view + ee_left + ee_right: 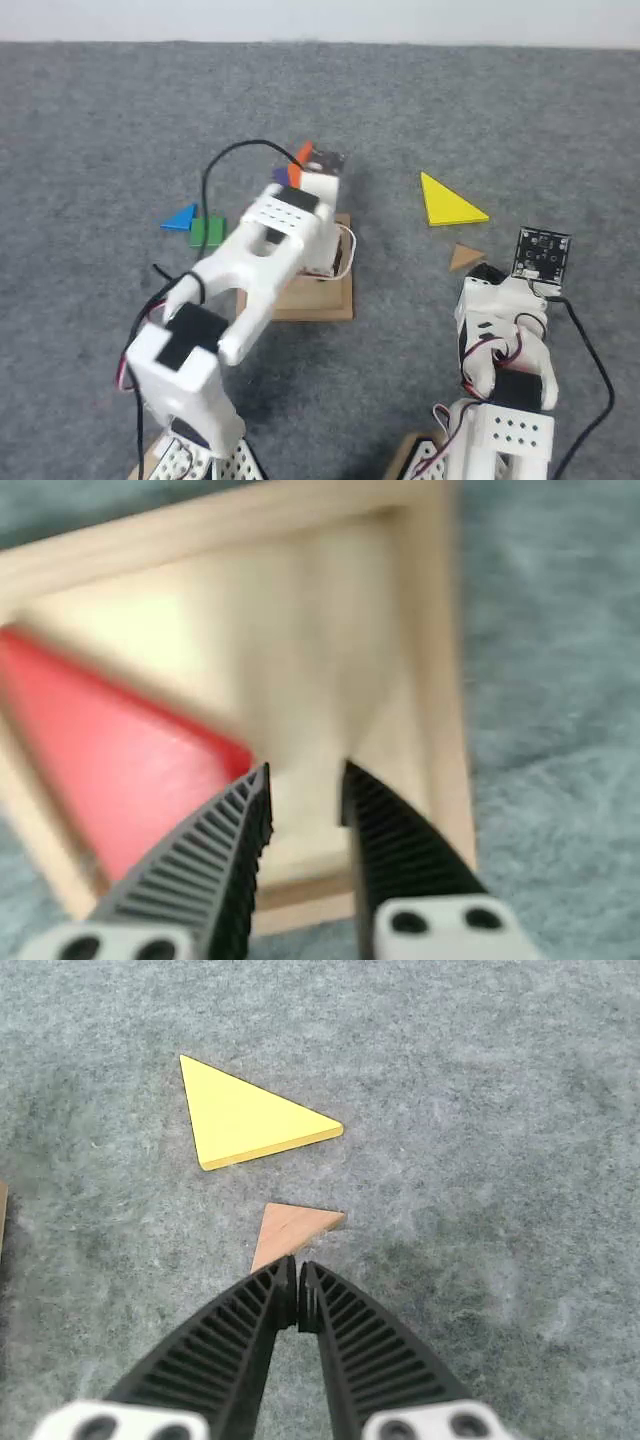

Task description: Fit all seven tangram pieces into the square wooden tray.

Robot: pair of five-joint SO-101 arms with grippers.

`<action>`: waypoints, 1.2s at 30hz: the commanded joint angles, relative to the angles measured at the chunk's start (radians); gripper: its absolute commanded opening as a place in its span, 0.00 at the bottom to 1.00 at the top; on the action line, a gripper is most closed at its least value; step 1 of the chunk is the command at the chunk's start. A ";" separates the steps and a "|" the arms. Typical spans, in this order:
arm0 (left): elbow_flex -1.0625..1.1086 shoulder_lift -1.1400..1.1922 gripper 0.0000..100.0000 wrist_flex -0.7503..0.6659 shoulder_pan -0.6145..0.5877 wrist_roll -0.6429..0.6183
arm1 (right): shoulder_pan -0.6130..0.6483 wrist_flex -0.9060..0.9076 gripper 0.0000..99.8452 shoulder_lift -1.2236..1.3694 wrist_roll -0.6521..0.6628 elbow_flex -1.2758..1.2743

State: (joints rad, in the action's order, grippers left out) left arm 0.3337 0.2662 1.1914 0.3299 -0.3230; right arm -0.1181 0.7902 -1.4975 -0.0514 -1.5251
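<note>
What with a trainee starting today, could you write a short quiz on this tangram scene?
1. True or false: the red triangle lies inside the wooden tray.
2. Which piece lies nearest the right gripper? A) yellow triangle B) tan triangle C) green square
3. Fill in: over the tray, the left gripper has its jaws ____ (open or shut).

Key: 1 true; 2 B; 3 open.
</note>
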 commanded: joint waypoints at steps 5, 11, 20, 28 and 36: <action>-0.033 0.014 0.01 0.002 -0.064 -0.002 | 0.012 -0.018 0.03 -0.025 0.015 0.005; -0.065 0.014 0.01 0.121 -0.101 0.086 | 0.012 -0.018 0.03 -0.025 0.015 0.005; -0.157 0.012 0.02 0.249 -0.081 0.109 | 0.031 -0.013 0.03 -0.015 0.107 0.018; -0.145 -0.068 0.08 0.270 -0.087 0.109 | 0.159 0.102 0.11 0.180 0.189 0.238; 0.166 -0.463 0.09 0.098 -0.092 0.149 | 0.177 0.162 0.21 0.820 0.350 0.723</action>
State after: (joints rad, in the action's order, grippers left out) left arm 0.3782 0.0468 1.3894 0.2440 -0.2279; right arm 0.0476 0.9083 -0.9375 0.2340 -1.0602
